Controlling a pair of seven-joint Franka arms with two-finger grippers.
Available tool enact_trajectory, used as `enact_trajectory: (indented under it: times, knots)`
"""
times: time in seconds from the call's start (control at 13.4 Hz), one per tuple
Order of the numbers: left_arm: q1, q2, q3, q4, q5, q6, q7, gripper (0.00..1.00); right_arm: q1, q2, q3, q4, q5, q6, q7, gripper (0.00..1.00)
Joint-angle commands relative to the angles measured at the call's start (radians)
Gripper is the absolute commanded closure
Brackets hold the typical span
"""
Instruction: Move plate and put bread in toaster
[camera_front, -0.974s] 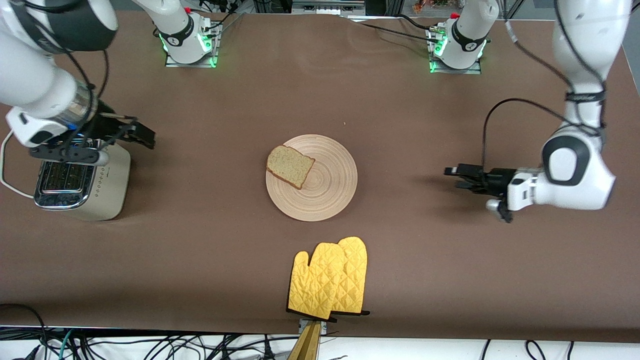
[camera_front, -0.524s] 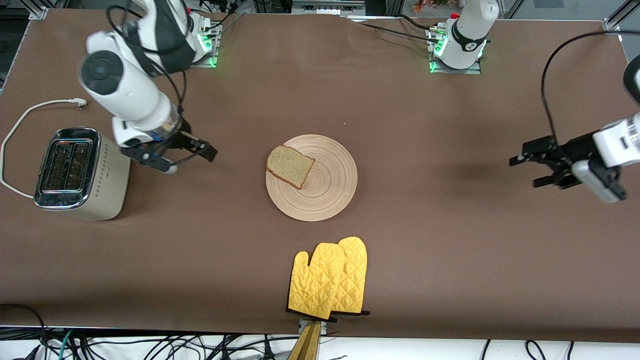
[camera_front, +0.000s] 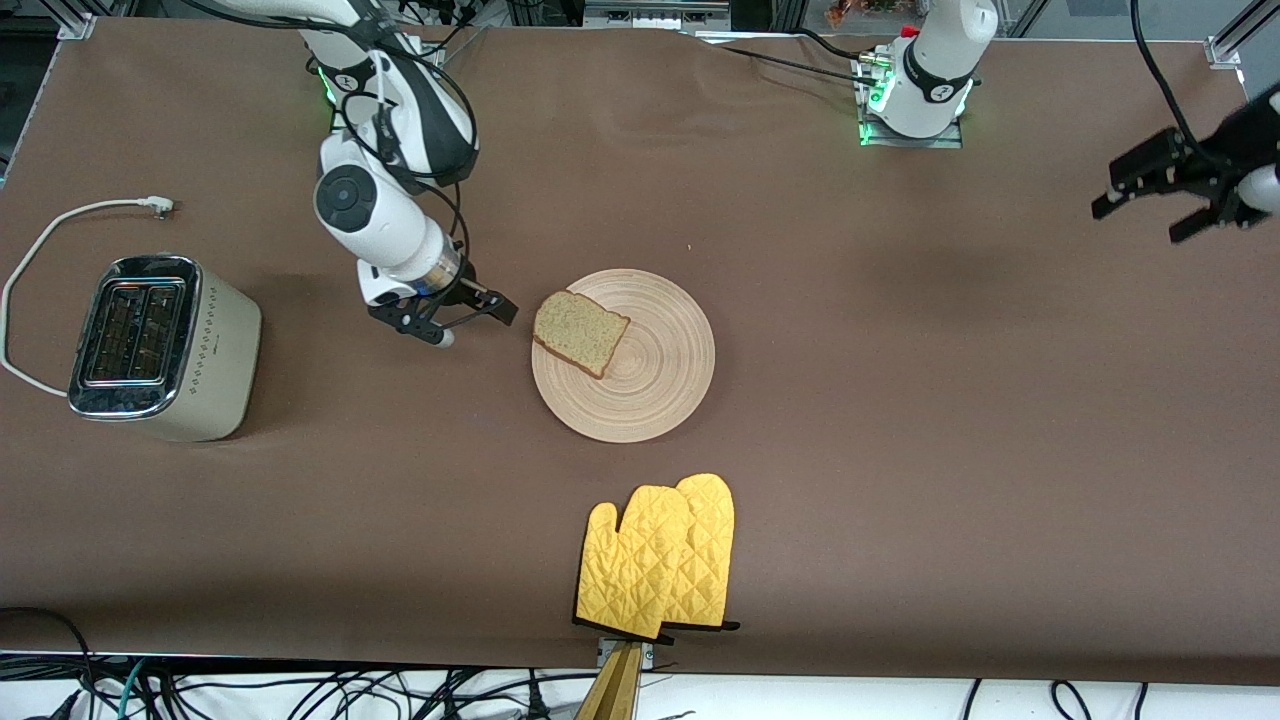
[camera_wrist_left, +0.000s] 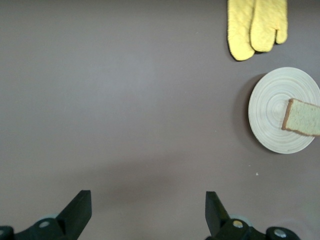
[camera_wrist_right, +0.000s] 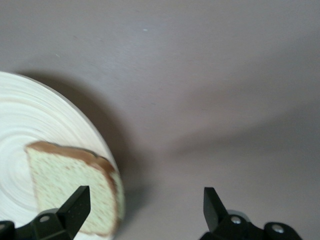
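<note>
The light wooden plate (camera_front: 655, 385) lies mid-table with the slice of bread (camera_front: 580, 332) on its edge toward the right arm's end. The plate (camera_wrist_right: 30, 125) and the bread (camera_wrist_right: 65, 185) also show in the right wrist view. My right gripper (camera_front: 478, 325) hangs open and empty just beside the plate, on the toaster's side, one finger (camera_wrist_right: 80, 200) over the bread's crust. The cream and chrome toaster (camera_front: 160, 350) stands at the right arm's end. High over the left arm's end, my left gripper (camera_front: 1140, 222) is open and empty; the left wrist view shows the plate (camera_wrist_left: 270, 120) far off.
A pair of yellow oven mitts (camera_front: 660, 565) lies near the table's front edge, nearer to the front camera than the plate. The toaster's white cord (camera_front: 60, 230) lies curled on the table at the right arm's end. Brown cloth covers the table (camera_front: 900, 450).
The right arm swung from over the toaster across to the plate's edge. The left arm pulled away from the table's middle, up and out to the left arm's end. Both grippers stayed open.
</note>
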Motion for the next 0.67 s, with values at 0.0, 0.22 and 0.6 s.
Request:
enact_trajectory:
  times: [0.0,0.22,0.6]
  knots:
    - [-0.016,0.014,-0.055,0.052,0.091,-0.054,-0.230,0.00,0.002,0.026,0.056,-0.062,0.018,0.164,0.124,0.01]
    - [-0.019,0.076,-0.089,0.087,0.097,-0.081,-0.358,0.00,0.002,0.060,0.088,-0.062,0.018,0.216,0.129,0.10]
    - [-0.040,0.111,-0.034,0.164,0.097,-0.109,-0.354,0.00,0.002,0.100,0.108,-0.062,0.016,0.242,0.123,0.36]
